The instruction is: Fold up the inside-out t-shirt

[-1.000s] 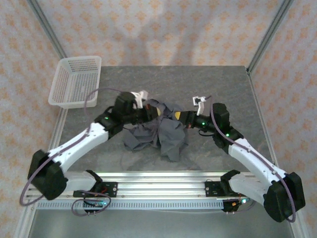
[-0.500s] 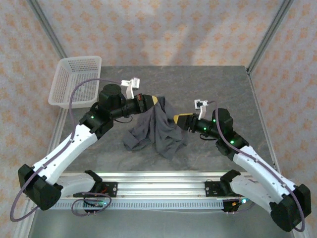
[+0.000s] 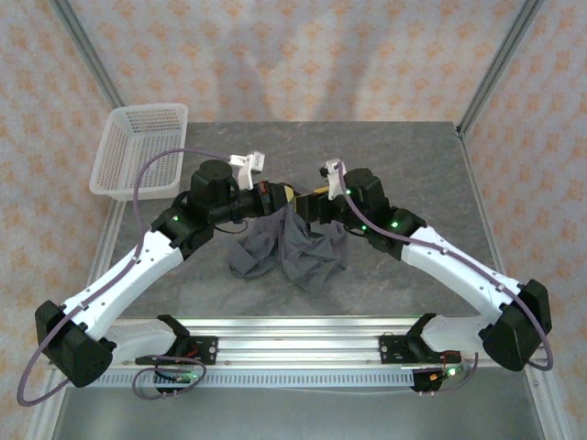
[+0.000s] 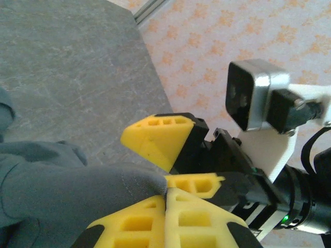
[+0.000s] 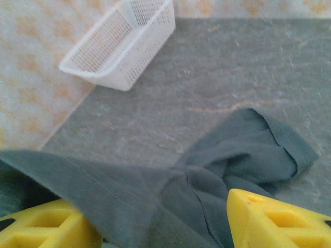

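The inside-out t-shirt (image 3: 293,249) is a crumpled dark slate-grey heap at the middle of the table, with its top edge pulled up. My left gripper (image 3: 274,195) is shut on that raised edge; in the left wrist view its yellow fingers (image 4: 132,222) pinch a grey fold (image 4: 77,186). My right gripper (image 3: 314,199) stands open right beside the left one. Its yellow fingers (image 5: 274,219) are wide apart, and the shirt's cloth (image 5: 170,191) lies between and below them. A sleeve or hem end (image 5: 279,150) trails onto the table.
A white mesh basket (image 3: 138,151) stands at the back left corner of the grey table (image 3: 413,165). The aluminium rail with the arm bases (image 3: 293,344) runs along the near edge. Metal frame posts (image 3: 495,64) rise at the back corners.
My right gripper opened, let go of the shirt and swung left, up to the left gripper. The left gripper stayed shut on the cloth and drew it up and back.
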Tool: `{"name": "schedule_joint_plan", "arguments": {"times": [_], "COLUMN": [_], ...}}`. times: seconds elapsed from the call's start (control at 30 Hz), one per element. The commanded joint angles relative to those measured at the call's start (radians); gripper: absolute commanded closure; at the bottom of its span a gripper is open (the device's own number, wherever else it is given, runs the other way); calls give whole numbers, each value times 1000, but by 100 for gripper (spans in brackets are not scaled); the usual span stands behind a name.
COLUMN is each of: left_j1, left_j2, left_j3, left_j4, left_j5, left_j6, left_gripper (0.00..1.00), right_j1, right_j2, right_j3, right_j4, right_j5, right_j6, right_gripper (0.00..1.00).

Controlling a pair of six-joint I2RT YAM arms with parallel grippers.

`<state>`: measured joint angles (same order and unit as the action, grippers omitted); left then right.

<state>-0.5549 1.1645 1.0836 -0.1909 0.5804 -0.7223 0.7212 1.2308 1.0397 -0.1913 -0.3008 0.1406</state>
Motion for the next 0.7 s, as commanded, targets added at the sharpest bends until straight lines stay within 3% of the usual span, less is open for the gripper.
{"name": "schedule_joint_plan", "arguments": {"times": [0.0, 0.13, 0.2, 0.3, 0.5, 0.67], "left_j1": [-2, -2, -2, -1, -2, -1], "left_j2": [-6, -9, -12, -15, -16, -19], "left_j3": [40, 48, 57, 57, 42, 46], "left_j4": [-35, -55, -80, -101, -85, -99], "left_j5": [-32, -44, -60, -75, -69, -76], "left_j6": [44, 63, 80, 93, 83, 91], "left_gripper": [100, 100, 100, 100, 100, 100], "right_j1": [16, 15, 10, -18, -132, -181], "right_j2": [-37, -34, -37, -42, -3, 34], "right_j3": [-15, -2, 2, -6, -48, -75], "right_j4": [-42, -187, -249, -315, -414, -399], "right_j5": [137, 434, 483, 407, 216, 92], "right_j6": [-22, 24, 58, 132, 232, 238], "right_gripper": [38, 41, 50, 60, 66, 84]}}
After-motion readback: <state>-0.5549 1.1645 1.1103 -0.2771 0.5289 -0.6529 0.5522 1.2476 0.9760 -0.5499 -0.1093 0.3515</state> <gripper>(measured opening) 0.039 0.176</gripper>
